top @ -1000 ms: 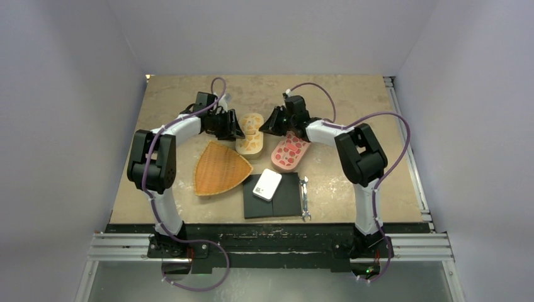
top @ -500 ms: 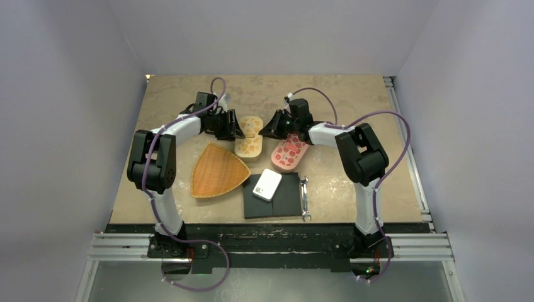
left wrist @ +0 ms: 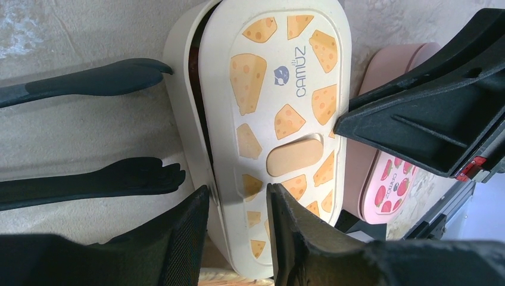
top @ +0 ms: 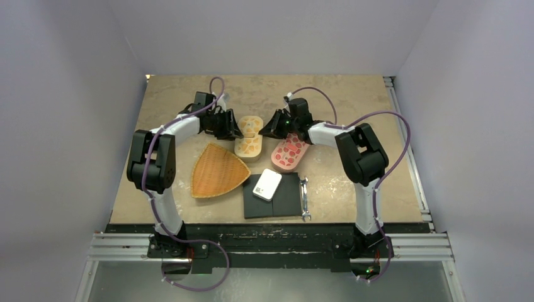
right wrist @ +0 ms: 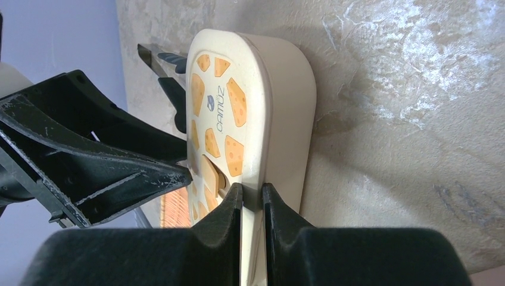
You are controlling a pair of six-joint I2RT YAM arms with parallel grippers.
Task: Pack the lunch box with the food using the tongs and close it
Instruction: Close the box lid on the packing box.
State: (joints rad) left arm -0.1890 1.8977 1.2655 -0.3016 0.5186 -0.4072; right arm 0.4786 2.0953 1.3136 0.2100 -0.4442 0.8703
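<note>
The cream lunch box (top: 250, 138) with cheese prints lies mid-table, its lid (left wrist: 280, 89) on top but offset, with a dark gap along the left edge. My left gripper (left wrist: 238, 205) straddles the near left rim, one finger outside the wall and one on the lid, closed against them. On the opposite side, my right gripper (right wrist: 250, 193) is shut on the lid's rim (right wrist: 253, 119). The tongs (left wrist: 113, 77) lie on the table left of the box, black tips apart, with nothing holding them. The food is hidden under the lid.
A pink strawberry-print lunch box (top: 289, 151) lies just right of the cream one. A wicker tray (top: 217, 168) sits in front of it. Nearer the arms are a black mat (top: 283, 200), a white box (top: 267, 184) and a silver wrench (top: 305, 198).
My left gripper's jaws have narrowed onto the box edge. The right gripper shifted slightly right at the box's far end. The wicker tray slid a little left.
</note>
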